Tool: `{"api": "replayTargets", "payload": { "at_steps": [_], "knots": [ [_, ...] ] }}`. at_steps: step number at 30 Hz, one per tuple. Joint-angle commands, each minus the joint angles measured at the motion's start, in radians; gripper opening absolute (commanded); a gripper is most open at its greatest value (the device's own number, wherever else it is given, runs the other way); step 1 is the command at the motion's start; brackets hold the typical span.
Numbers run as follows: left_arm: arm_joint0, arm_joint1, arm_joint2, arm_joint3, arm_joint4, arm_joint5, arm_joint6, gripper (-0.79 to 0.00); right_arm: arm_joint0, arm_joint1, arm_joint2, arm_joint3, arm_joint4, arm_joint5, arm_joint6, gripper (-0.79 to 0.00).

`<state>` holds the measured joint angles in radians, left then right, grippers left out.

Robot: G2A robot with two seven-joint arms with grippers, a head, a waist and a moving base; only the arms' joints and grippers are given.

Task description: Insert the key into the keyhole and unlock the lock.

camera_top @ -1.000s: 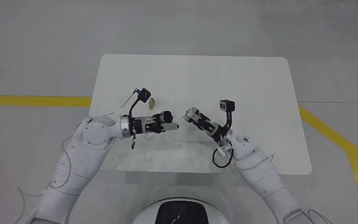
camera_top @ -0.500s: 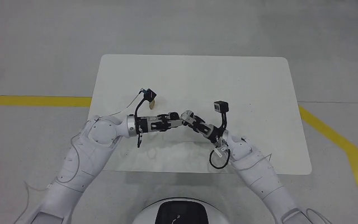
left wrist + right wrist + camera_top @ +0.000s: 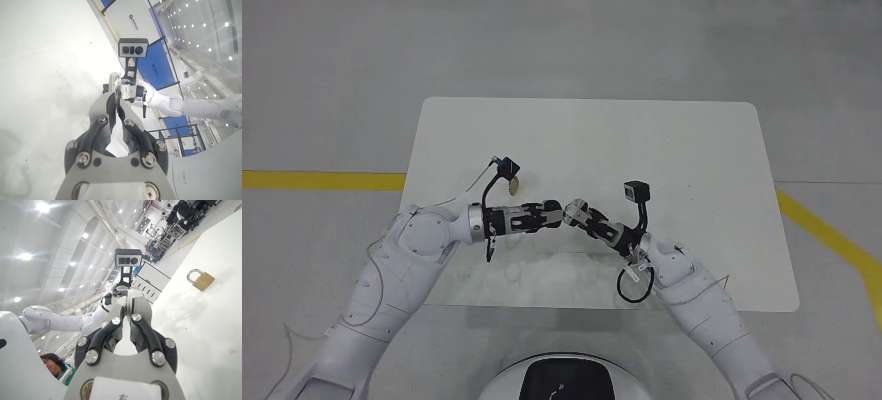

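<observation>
Left tool (image 3: 116,100) and right tool (image 3: 128,298) meet tip to tip above the desk (image 3: 692,150), left of its centre and about midway between the near and far edges. The left tool's dark pads are clamped on the key (image 3: 117,103), a thin piece of metal seen edge-on between them. The right tool's taped fingers (image 3: 136,294) are drawn close together at the same spot, pressed up against the left tool's tips; whether they also grip the key cannot be made out. Beyond the tools, toward the left edge, the brass lock (image 3: 203,281) lies flat on the desk, apart from both tools and untouched.
</observation>
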<state>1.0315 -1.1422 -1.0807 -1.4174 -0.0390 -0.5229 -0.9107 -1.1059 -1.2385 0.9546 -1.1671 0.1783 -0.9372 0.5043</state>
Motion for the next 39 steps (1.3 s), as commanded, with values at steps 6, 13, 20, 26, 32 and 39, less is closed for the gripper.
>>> {"api": "replayTargets", "payload": {
  "at_steps": [6, 13, 20, 26, 32, 39],
  "knots": [
    [0.002, 0.004, -0.001, -0.013, 0.027, 0.017, 0.006, -0.785, -0.012, 0.002, 0.01, -0.017, -0.011, 0.001, -0.002, -0.785],
    [0.002, 0.013, -0.021, -0.027, 0.04, 0.019, -0.018, -0.785, -0.024, 0.011, 0.031, -0.029, 0.014, 0.01, 0.036, -0.563],
    [0.002, 0.026, -0.043, -0.038, 0.033, 0.013, -0.081, -0.785, -0.038, 0.026, 0.059, -0.039, 0.071, 0.029, 0.114, -0.526],
    [-0.01, 0.032, -0.033, -0.037, -0.008, 0.008, -0.175, -0.785, -0.035, 0.037, 0.06, -0.04, 0.106, 0.071, 0.222, -0.493],
    [-0.023, 0.032, -0.01, -0.015, -0.015, 0.005, -0.189, -0.785, -0.028, 0.041, 0.051, -0.035, 0.156, 0.094, 0.298, -0.508],
    [-0.034, 0.032, 0.012, -0.009, 0.01, 0.013, -0.18, -0.785, -0.024, 0.044, 0.041, -0.034, 0.168, 0.11, 0.355, -0.526]
  ]
}}
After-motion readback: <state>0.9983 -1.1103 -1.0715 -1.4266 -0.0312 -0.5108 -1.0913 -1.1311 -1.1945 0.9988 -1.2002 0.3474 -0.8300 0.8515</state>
